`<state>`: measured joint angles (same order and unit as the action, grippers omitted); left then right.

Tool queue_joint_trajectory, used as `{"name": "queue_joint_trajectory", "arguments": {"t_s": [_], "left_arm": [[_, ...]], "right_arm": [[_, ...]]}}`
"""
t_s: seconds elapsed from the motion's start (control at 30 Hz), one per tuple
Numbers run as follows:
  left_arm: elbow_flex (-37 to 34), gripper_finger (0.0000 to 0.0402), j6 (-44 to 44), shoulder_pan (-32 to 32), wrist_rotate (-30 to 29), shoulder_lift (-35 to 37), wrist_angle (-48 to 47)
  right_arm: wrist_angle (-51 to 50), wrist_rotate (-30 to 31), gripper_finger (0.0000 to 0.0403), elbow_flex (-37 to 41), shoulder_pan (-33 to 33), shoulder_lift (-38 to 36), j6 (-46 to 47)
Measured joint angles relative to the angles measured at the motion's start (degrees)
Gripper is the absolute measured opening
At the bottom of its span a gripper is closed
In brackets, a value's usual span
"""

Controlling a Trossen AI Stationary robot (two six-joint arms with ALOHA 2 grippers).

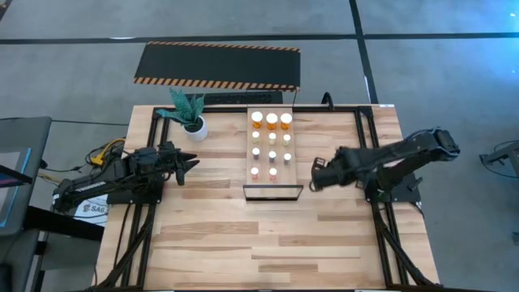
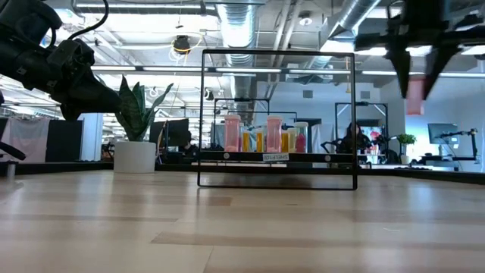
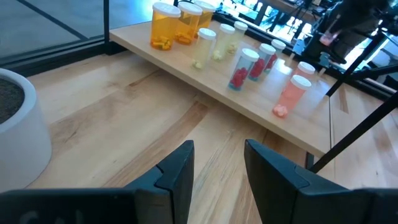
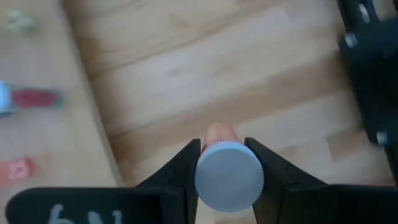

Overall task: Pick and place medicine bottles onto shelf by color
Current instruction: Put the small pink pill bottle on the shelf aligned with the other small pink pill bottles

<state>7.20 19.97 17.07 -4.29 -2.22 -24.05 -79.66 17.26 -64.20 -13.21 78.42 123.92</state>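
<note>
A: Pale wood is the shelf [image 1: 273,188], lying along the middle of the plank table [image 1: 211,235] with its dark frame at the near short end; on it stand the medicine bottles [image 1: 272,138] in rows, three larger orange ones [image 1: 271,121] at the far end, smaller yellowish, purple and pink ones nearer the frame.

B: And the right gripper [image 1: 313,177]?

A: Just beside the shelf's right edge, near the framed end, raised off the table; in the right wrist view its fingers [image 4: 180,167] are clamped on a pink bottle [image 4: 228,175], pressing each side just under the white cap, the cap facing the camera; bare tabletop lies below the bottle.

B: The left one?

A: The left gripper [image 1: 191,165] waits left of the shelf, well apart from it, close to the white pot [image 1: 195,127] with the green plant; its fingers [image 3: 179,172] stand apart with nothing between them; its wrist view looks across at the bottles on the shelf.

B: Anything else?

A: A black mat [image 1: 217,65] with striped orange edges lies on the floor beyond the table; in the low view the shelf frame [image 2: 277,120] stands upright with bottles behind it.
</note>
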Motion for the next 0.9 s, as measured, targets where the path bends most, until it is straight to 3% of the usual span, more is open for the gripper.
{"name": "queue_joint_trajectory", "arguments": {"t_s": [0.2, 0.47, 0.67, 0.9], "left_arm": [[0.0, 0.0128, 0.0, 0.0, 0.0, 0.0, 0.0], [0.0, 0.0128, 0.0, 0.0, 0.0, 0.0, 0.0], [0.0, 0.0128, 0.0, 0.0, 0.0, 0.0, 0.0], [0.0, 0.0128, 0.0, 0.0, 0.0, 0.0, 0.0]], "right_arm": [[8.4, -0.4, 0.0123, 0.0, 9.4, 0.9, -14.5], [15.0, -4.0, 0.0123, -3.0, 17.2, 9.2, -19.2], [14.0, -5.4, 0.0123, -8.7, 18.1, 16.1, -25.3], [14.7, -5.4, 0.0123, -14.3, 16.5, 19.8, -25.7]]}}
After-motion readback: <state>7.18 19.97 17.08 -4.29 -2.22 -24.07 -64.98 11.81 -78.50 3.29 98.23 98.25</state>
